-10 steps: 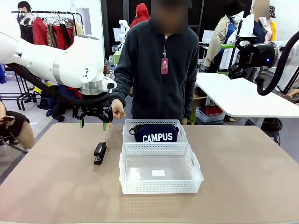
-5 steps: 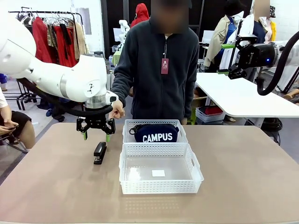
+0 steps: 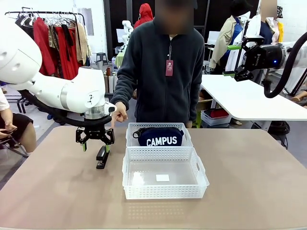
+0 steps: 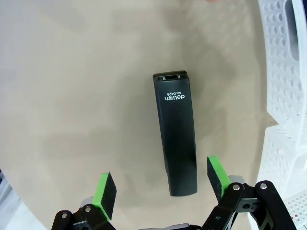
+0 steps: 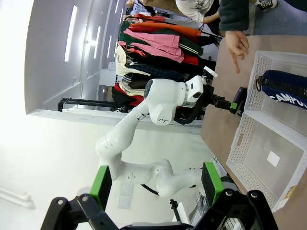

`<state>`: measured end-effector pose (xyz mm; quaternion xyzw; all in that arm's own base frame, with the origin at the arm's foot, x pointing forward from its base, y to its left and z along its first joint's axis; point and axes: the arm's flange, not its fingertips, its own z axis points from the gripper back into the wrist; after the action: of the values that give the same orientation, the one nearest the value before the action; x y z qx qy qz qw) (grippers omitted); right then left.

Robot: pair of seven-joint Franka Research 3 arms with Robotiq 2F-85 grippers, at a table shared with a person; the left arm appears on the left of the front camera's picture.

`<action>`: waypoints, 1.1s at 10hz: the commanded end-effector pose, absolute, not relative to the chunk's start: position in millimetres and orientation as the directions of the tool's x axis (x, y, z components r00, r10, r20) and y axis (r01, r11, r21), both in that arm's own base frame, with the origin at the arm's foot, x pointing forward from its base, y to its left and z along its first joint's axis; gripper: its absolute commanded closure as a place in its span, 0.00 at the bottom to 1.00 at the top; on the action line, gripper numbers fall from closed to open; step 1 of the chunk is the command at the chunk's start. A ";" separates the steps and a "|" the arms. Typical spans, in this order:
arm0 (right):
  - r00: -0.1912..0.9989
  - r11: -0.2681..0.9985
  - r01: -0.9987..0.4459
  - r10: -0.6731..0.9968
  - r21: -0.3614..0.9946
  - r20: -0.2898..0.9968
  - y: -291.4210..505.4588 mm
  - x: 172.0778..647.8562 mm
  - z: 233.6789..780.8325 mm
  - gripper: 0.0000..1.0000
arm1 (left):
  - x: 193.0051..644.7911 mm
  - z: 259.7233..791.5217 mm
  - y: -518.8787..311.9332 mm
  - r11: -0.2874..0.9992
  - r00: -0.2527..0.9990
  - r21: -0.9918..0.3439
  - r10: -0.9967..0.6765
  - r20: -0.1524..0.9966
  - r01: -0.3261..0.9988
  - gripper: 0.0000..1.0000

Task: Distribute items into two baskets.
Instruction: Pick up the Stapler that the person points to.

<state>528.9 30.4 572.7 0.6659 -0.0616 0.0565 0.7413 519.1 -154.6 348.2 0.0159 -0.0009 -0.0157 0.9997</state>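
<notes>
Black stapler (image 3: pixel 102 156) flat on the tan bench (image 3: pixel 57 191), and the left end effector (image 3: pixel 96 145) hovers right over it, green pads spread wide, not touching it. From the wrist, the stapler runs lengthwise between the open fingers, closer to one pad. Just to this end effector's right sit two white baskets, the far basket (image 3: pixel 130 138) holding the navy CAMPUS pouch (image 3: pixel 160 137), the near basket (image 3: pixel 163 191) in front of it. A person's hand (image 3: pixel 120 112) hangs just behind. The right end effector (image 3: pixel 231 61) sits raised, far off right, fingers apart, gripping nothing.
</notes>
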 end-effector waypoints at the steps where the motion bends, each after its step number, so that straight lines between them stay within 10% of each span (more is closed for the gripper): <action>1: 0.985 0.104 -0.169 0.000 0.980 0.170 30.2 528.1 574.7 0.00 | 525.7 340.1 -152.8 0.999 0.999 -0.010 -0.044 -0.007 0.044 0.00; 5: 0.985 0.104 -0.169 0.000 0.980 0.170 30.2 528.1 574.7 0.00 | 527.1 327.1 -156.8 0.999 0.998 -0.007 -0.053 -0.024 0.052 0.06; 10: 0.985 0.104 -0.169 0.000 0.980 0.170 30.2 528.1 574.7 0.00 | 525.0 328.7 -158.1 0.999 0.999 0.000 -0.050 -0.019 0.050 1.00; 11: 0.985 0.104 -0.169 0.000 0.980 0.170 30.2 528.1 574.7 0.00 | 524.0 329.1 -160.4 0.999 0.999 -0.001 -0.048 -0.018 0.048 1.00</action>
<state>528.9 30.3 572.7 0.6659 -0.0616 0.0565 0.7413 524.0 -160.8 326.7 0.0029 0.0153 -0.0231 0.9996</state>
